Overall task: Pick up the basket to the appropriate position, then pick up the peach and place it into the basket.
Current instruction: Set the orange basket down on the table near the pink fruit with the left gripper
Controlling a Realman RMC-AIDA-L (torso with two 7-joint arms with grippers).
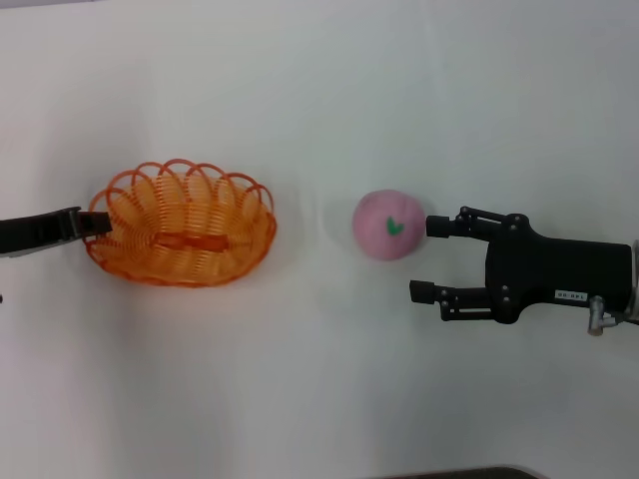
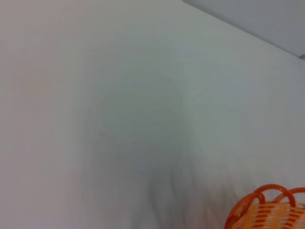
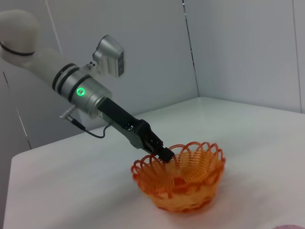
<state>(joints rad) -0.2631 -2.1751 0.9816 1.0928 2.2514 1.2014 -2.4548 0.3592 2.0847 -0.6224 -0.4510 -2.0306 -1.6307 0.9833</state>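
The basket [image 1: 182,224] is sitting upright on the white table [image 1: 319,100], and every position below is given relative to it. Its scalloped orange rim is intact all round, and the flat orange strip across its bottom is showing through the open top in the head view.

The left gripper [image 1: 98,224] is reaching in from the robot's left and is meeting the basket at the rim on that side. In the right wrist view the same gripper [image 3: 164,153] is slanting down onto the rim, its dark tip lying among the wire loops – the fingers are appearing closed on the rim there, with the basket's base resting on the table. The left wrist view is showing only a few orange loops of the basket [image 2: 267,210] at one corner, with bare table beyond.

The peach [image 1: 386,226] is lying on the table well apart from the basket, on the robot's right of it. Its green leaf mark is facing upward. Nothing is touching it.

The right gripper [image 1: 426,259] is lying farther to the robot's right than the peach, pointing back toward the basket. Its two black fingers [image 1: 447,226] are spread wide and are holding nothing – one fingertip is sitting just beside the peach, the other is standing clear of it.
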